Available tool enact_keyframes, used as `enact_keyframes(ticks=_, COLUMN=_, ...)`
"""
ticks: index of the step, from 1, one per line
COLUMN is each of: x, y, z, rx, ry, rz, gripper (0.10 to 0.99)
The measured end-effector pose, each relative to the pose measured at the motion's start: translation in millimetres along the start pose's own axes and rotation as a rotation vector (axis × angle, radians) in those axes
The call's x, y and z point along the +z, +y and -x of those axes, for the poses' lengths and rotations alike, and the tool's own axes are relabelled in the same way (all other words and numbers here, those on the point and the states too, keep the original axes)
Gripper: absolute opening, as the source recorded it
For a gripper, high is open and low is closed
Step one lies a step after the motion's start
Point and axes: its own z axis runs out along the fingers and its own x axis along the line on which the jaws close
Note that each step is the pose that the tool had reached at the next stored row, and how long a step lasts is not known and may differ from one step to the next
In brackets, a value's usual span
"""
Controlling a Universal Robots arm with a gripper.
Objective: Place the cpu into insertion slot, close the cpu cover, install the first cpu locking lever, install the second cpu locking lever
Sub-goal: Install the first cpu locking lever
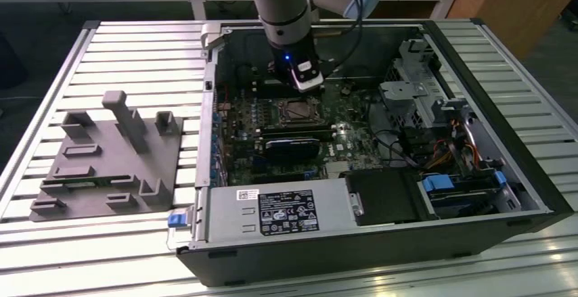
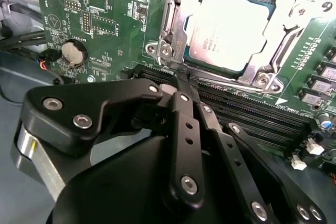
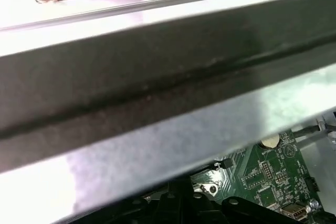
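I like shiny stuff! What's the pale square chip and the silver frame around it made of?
The cpu, a pale silvery square chip, looks like brushed metal: matte, softly reflective. The cpu cover, a thin silver frame plate lying over its edges, seems to be polished steel, with bright glints. The black gripper looks like matte painted metal or plastic; hard to tell.

1 open PC case [image 1: 505, 195], 1 motherboard [image 2: 113, 19], 1 cpu [image 2: 227, 29], 1 coin cell battery [image 2: 73, 53], 1 grey fixture block [image 1: 104, 165], 1 gripper [image 2: 181, 80].
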Motion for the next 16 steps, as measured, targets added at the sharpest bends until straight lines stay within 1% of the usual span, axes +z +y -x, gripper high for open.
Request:
enact_keyframes(ticks=3, x=1.2, y=-0.4, z=-0.3, rx=0.0, ry=-0.0001, rz=-0.001, gripper=0.106)
enact_keyframes(ticks=4, x=2.1, y=-0.3, z=-0.4, rx=0.0, ry=-0.0003, rz=0.002, gripper=0.106)
enact_keyframes(ticks=7, x=2.7, y=-0.7, z=-0.5, rx=0.0, ry=-0.0001, rz=0.0, gripper=0.106)
enact_keyframes(ticks=12, x=3.1, y=-0.8, z=-0.5, rx=0.0, ry=0.0003, rz=0.002, gripper=0.106)
enact_keyframes(ticks=16, x=0.0, y=0.0, z=0.2, rx=0.0, ry=0.0002, rz=0.002, gripper=0.106)
